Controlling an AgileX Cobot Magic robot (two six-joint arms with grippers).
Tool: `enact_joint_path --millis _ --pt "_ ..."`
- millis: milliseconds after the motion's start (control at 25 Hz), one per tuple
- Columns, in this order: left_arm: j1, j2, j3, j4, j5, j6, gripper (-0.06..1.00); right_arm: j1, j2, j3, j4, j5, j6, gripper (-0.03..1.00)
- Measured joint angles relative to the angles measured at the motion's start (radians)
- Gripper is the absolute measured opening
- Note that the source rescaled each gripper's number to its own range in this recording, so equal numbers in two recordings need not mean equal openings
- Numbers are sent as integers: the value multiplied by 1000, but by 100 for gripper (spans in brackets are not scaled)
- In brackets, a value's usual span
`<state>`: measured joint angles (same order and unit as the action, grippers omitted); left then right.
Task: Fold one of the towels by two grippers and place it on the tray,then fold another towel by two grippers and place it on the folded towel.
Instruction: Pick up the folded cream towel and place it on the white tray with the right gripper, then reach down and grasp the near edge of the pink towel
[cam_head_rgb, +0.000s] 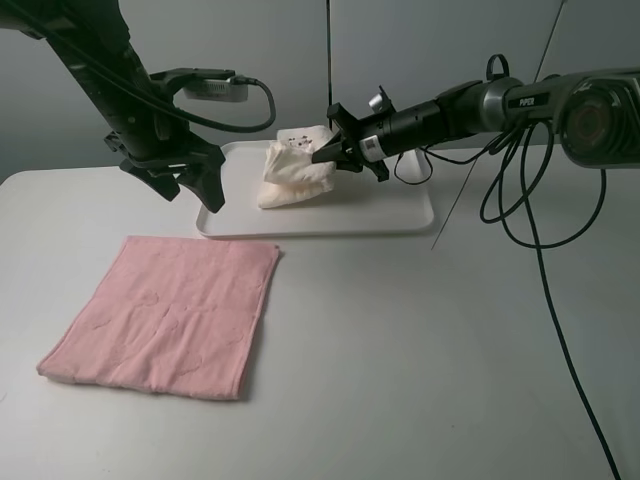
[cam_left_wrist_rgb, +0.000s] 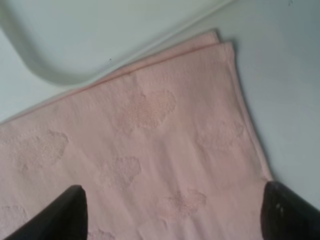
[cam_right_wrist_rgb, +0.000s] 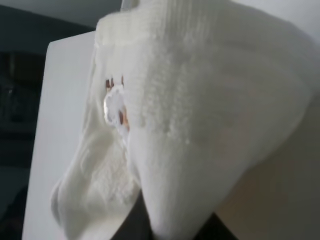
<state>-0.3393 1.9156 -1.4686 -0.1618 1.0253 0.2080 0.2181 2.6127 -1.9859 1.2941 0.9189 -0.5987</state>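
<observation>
Table (cam_head_rgb: 400, 330): one tray (cam_head_rgb: 400, 215), one pink towel (cam_head_rgb: 170, 315), one white towel (cam_head_rgb: 290, 178) clamped by right pincer (cam_head_rgb: 325, 152); left pincer (cam_left_wrist_rgb: 175, 217) spread.

Only one readable word: "PIPER", in white letters on the dark arm (cam_head_rgb: 528, 100), well behind the right gripper (cam_head_rgb: 322, 152). Small white label (cam_head_rgb: 370, 146) just behind that gripper, too small to read.

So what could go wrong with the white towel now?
1. The white towel is bunched and pinched at one spot by the right hand; once let go on the tray it may slump open instead of lying flat.
2. A lumpy white towel would be a wobbly base for the pink towel, which lies on the table below the open left hand.
</observation>
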Motion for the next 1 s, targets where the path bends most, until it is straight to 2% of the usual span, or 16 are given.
enact_joint_path --millis 80,120,160,280,360,480,640,840,1000 --pt "0 0 0 0 2 0 90 0 0 -1 -23 -11 3 10" --pt "0 0 0 0 2 0 90 0 0 -1 -35 -18 8 14" --pt "0 0 0 0 4 0 90 0 0 -1 -42 -22 8 21" --pt "0 0 0 2 13 0 90 0 0 -1 -58 -24 12 54" --pt "0 0 0 2 19 1 90 0 0 -1 -58 -5 12 66" --pt "0 -2 0 2 33 1 90 0 -24 -1 -98 13 2 70" --pt "0 -2 0 6 64 1 90 0 -121 -1 -268 16 -16 72" --pt "0 -21 0 46 97 13 90 0 -272 -2 -485 81 -15 95" --pt "0 -84 0 109 110 28 90 0 -365 -2 -607 147 25 100"
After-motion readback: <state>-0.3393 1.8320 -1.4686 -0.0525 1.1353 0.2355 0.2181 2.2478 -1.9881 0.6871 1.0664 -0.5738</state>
